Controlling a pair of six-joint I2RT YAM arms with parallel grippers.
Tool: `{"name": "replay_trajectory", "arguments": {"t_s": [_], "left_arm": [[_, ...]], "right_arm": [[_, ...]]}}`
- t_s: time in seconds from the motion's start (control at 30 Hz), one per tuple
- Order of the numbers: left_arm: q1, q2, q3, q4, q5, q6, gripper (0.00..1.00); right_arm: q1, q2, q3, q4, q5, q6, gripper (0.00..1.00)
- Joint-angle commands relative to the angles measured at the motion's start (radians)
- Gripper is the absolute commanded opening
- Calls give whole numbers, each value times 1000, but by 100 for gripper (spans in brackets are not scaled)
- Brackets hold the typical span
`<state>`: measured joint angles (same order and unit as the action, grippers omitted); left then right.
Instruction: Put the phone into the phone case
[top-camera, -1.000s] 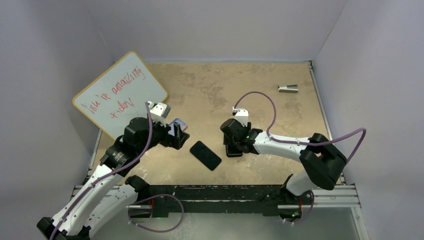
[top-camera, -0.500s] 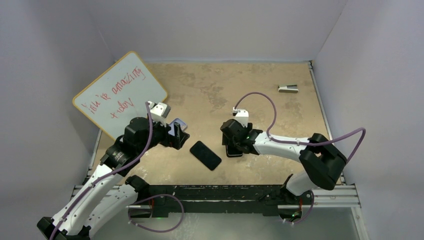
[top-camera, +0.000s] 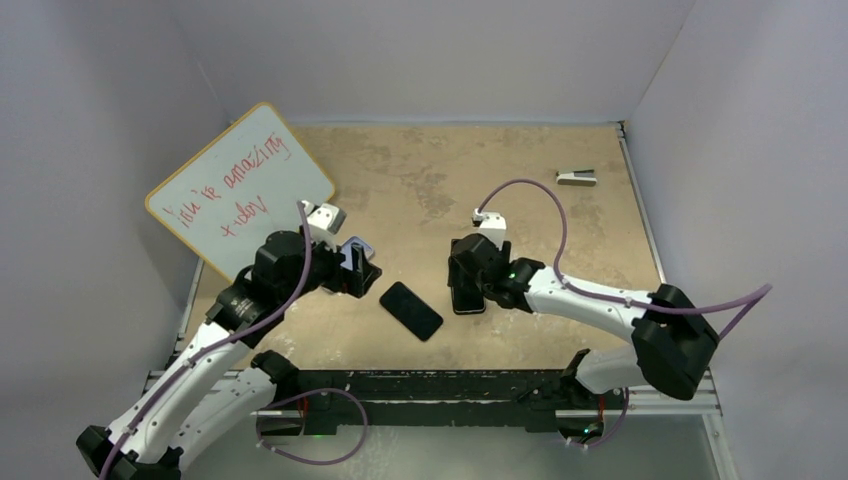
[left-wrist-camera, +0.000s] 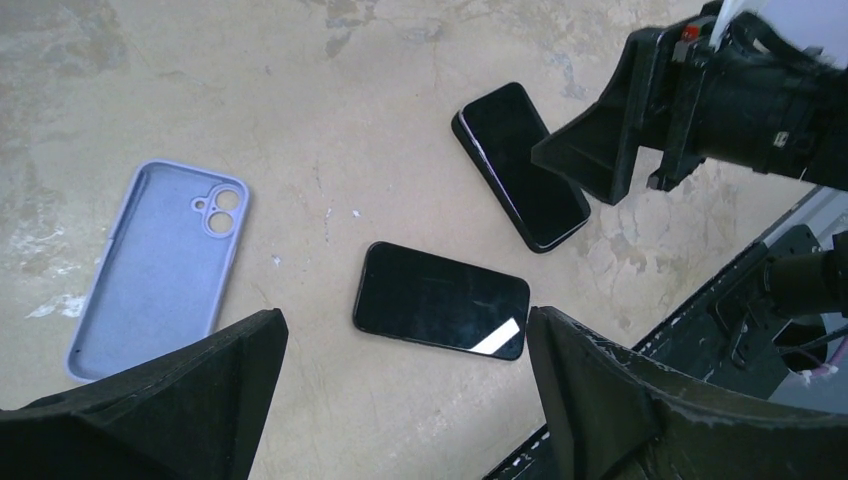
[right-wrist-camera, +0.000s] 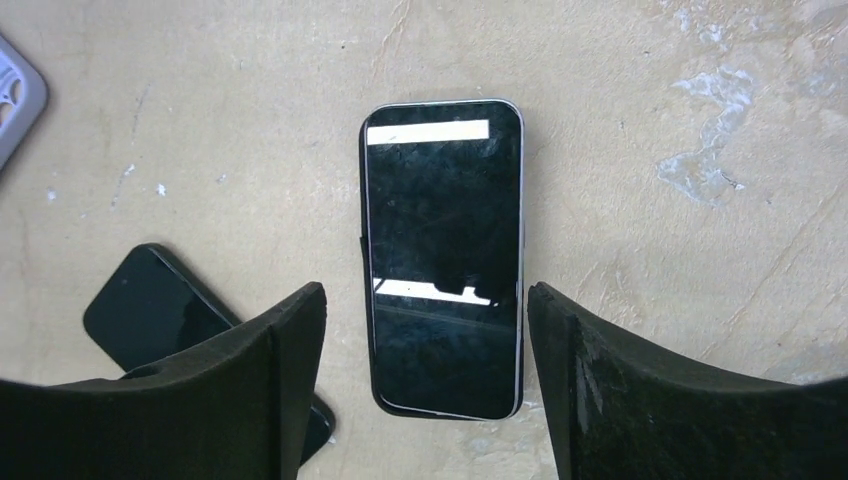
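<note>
Quickly, nearest first. The left pincer (left-wrist-camera: 405, 315) hangs released, fingers spread wide and gripping nothing, above the counter (left-wrist-camera: 330, 90). The phone (left-wrist-camera: 440, 300) lies flat and face up directly below the gap between those fingers, touching neither, with a glare streak at one corner. It is not in the case.

The phone case (left-wrist-camera: 160, 270) lies flat just beyond the left pincer's left finger. Its inside faces up and holds nothing, and its camera cutout is at the end away from the pincer. Bare counter separates it from the phone.

Ahead and to the right of the left pincer, the right pincer (right-wrist-camera: 425, 290) is also released. Its fingers stand astride a second black phone (right-wrist-camera: 443, 200), which lies flat and lengthwise between them, with a light rim and a pale strip across its far end. The left finger stands clear of it. Cannot tell if the right finger touches its edge. From this wrist the phone pokes out behind the right pincer's left finger, partly hidden. A corner of the phone case shows far off to that same side.

Farther out, beyond the left pincer, a whiteboard (top-camera: 240, 185) with red writing leans at the left wall. Well beyond the right pincer, near the far right corner, sits a small grey object (top-camera: 577, 178), too small to identify.
</note>
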<state>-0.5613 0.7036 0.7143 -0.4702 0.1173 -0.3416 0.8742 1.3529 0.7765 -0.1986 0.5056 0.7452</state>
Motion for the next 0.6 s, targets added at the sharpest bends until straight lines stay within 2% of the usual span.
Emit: {"name": "replay_trajectory", "arguments": {"t_s": [0.0, 0.13, 0.3, 0.43, 0.57], "left_arm": [[0, 85, 35, 69, 87, -39, 93], [-2, 224, 33, 161, 188, -80, 88], [-5, 390, -16, 393, 299, -181, 79], [-10, 523, -14, 542, 294, -242, 73], [-11, 641, -8, 623, 293, -287, 68]], "right_arm": [[-86, -52, -43, 8, -123, -44, 72], [-206, -78, -107, 87, -319, -81, 67], [-318, -76, -172, 184, -499, -85, 66], [-356, -68, -216, 281, -578, -60, 70], [-366, -26, -253, 372, -641, -32, 78]]}}
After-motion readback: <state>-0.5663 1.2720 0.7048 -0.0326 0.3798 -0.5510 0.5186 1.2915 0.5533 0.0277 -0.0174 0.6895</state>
